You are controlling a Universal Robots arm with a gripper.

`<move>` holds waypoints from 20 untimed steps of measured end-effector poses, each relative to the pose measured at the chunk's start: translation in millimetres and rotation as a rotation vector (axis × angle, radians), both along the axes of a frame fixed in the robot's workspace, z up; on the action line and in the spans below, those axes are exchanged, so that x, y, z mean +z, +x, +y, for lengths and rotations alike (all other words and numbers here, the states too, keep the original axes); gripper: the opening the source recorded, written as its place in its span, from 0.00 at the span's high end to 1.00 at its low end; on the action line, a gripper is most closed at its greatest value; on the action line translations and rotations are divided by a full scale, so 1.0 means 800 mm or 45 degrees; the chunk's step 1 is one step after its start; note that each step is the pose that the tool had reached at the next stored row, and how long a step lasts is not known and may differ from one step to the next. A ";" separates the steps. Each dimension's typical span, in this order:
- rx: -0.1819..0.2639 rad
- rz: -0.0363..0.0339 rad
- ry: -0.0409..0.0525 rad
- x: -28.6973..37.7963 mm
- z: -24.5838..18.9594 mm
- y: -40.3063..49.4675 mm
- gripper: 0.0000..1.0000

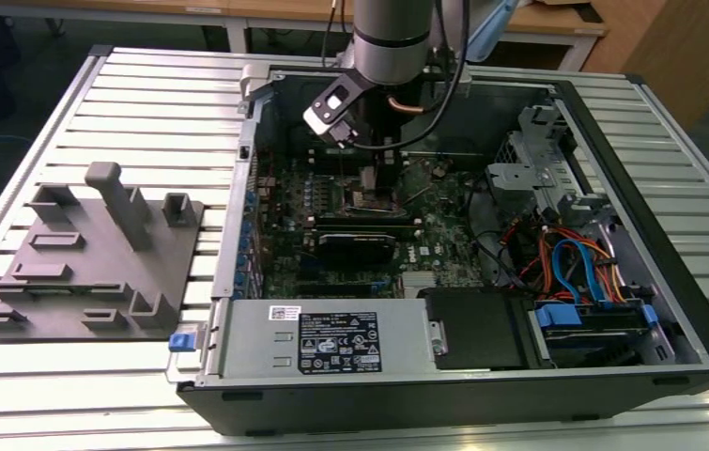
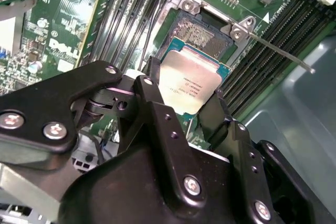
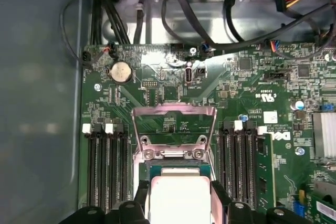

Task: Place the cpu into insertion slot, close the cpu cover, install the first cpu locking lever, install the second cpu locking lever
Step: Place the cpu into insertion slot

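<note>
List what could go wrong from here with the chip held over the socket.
1. The gripper holds the cpu only partly over the exposed insertion slot. If it comes down offset or tilted, it may not seat and could damage the slot.
2. The cpu cover stands open just beyond the slot, so the gripper or cpu could catch its frame.
3. The locking lever juts out beside the slot and could snag the gripper.

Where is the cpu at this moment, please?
In both wrist views the cpu is clamped in the gripper, over the edge of the insertion slot, with the cpu cover raised open beyond it.
</note>
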State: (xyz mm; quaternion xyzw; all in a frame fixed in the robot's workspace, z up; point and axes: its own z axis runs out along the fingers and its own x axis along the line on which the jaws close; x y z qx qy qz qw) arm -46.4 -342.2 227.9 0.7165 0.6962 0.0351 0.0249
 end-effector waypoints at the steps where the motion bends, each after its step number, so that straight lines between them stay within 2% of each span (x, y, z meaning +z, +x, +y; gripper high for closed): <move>1: 0.002 0.0004 0.000 -0.0025 0.0000 0.000 0.46; 9: 0.044 0.0021 0.002 -0.0185 0.0000 -0.006 0.46; 20: 0.044 0.0021 0.005 -0.0258 0.0003 -0.008 0.46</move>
